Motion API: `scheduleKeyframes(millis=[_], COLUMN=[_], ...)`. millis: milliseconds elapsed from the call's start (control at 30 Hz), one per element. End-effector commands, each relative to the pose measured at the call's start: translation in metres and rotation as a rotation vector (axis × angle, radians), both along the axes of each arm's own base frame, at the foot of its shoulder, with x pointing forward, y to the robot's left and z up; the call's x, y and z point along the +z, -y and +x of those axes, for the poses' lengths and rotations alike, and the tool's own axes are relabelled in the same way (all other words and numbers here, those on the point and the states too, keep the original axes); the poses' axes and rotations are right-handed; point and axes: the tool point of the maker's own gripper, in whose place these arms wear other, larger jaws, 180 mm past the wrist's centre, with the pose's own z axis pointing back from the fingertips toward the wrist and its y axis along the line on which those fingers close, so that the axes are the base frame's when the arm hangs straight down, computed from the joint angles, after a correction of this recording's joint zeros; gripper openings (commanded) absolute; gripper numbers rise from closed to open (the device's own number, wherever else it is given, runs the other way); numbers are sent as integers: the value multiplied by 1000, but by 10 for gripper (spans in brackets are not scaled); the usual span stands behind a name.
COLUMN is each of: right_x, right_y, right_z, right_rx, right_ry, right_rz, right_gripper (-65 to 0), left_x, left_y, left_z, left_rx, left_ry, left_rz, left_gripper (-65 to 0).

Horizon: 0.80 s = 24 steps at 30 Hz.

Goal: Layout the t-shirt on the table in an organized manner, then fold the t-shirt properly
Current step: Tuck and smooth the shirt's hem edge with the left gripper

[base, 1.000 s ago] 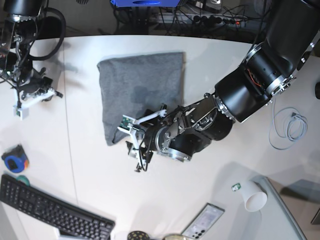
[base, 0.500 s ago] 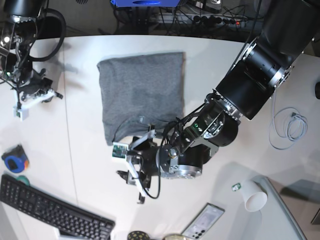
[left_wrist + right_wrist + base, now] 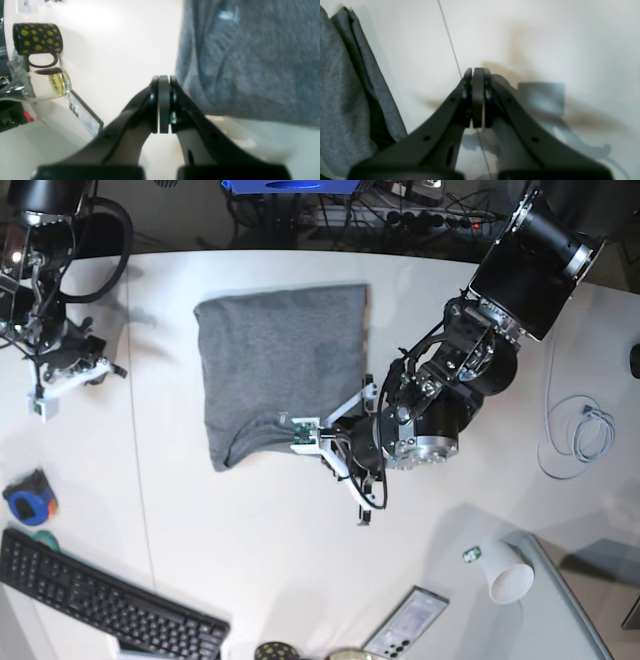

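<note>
Lying folded into a neat rectangle at upper centre of the white bench (image 3: 460, 300), the t-shirt (image 3: 280, 365) is looking nearly finished. Both the left fingers (image 3: 163, 82) and right fingers (image 3: 477, 72) are pressed together, pinching nothing; any final smoothing is wanting light, flat strokes.

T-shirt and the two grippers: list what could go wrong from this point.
1. The left gripper is shut with nothing in it, right beside the t-shirt hem. A swing sideways could snag the folded edge and undo it.
2. The near hem curls unevenly, so the next fold may come out crooked.
3. The spotted mug, the glass and the phone stand near on the table; a wide sweep could knock them.
</note>
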Motion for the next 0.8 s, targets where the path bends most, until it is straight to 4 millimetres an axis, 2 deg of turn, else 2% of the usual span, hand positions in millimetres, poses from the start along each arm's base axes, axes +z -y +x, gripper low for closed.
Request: scheduleKeyframes(millis=[0,133,200,267,367,767], right_x=[12,13,14,14,14,17], right_y=[7,7,7,7,7,7], right_z=[13,16,16,16,16,22], right_rx=[-6,-6,-6,-6,-6,-7], right_ry=[48,53,54,54,54,67], right_rz=[-16,-16,-16,-16,-16,-14], right_gripper=[-650,-650,-650,-650,-650,-650], left_x=[17,1,0,-2,-6,-38], left_y=[2,-14,-14,-30,-39,-52], left_z=[9,-5,-12,-15,-24,-31], left_rx=[-7,0,0,35,55,92], left_ry=[47,12,8,17,7,-77], left_rz=[-28,6,10,70,105,150], left_gripper=[-650,-650,-650,-650,-650,-650])
